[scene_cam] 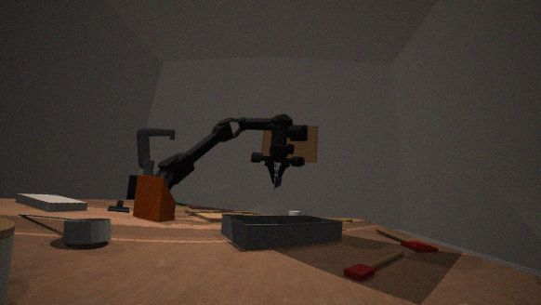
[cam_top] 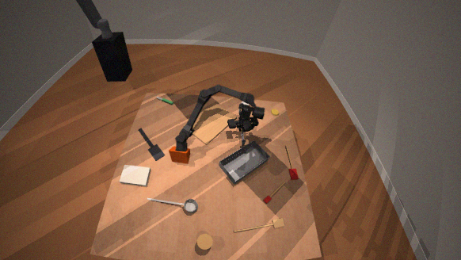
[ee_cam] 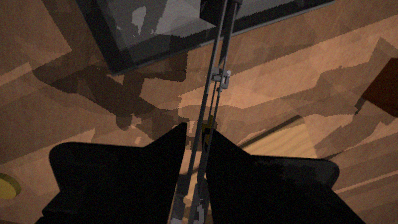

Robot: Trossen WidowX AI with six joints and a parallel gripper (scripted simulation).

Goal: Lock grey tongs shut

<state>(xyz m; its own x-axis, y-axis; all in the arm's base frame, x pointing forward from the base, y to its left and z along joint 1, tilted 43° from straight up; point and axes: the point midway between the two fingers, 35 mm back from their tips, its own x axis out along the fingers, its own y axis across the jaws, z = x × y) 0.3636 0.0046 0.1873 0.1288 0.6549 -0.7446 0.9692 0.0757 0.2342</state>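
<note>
My gripper (cam_top: 243, 141) (scene_cam: 276, 181) (ee_cam: 194, 128) is shut on the grey tongs (cam_top: 242, 140) (scene_cam: 276, 169) (ee_cam: 205, 95), high above the table just behind the roasting tin (cam_top: 253, 170) (scene_cam: 288, 237) (ee_cam: 150, 58). In the wrist view the tongs run lengthwise between my fingers, their two arms close together with a narrow gap. The frames do not show whether the lock is engaged, and in the top and exterior views the tongs are too small to tell which end is up. The wooden board (cam_top: 212, 129) (scene_cam: 209, 217) (ee_cam: 285, 143) lies flat, to the left of my gripper in the top view.
Two red-headed tools (cam_top: 293, 173) (cam_top: 268, 199) lie right of the tin. A yellow disc (cam_top: 275, 112) (ee_cam: 8, 186) lies at the back right, with a white round item (scene_cam: 294, 213) behind the tin. The orange arm base (cam_top: 180, 154) (scene_cam: 153, 197) stands left of the tin.
</note>
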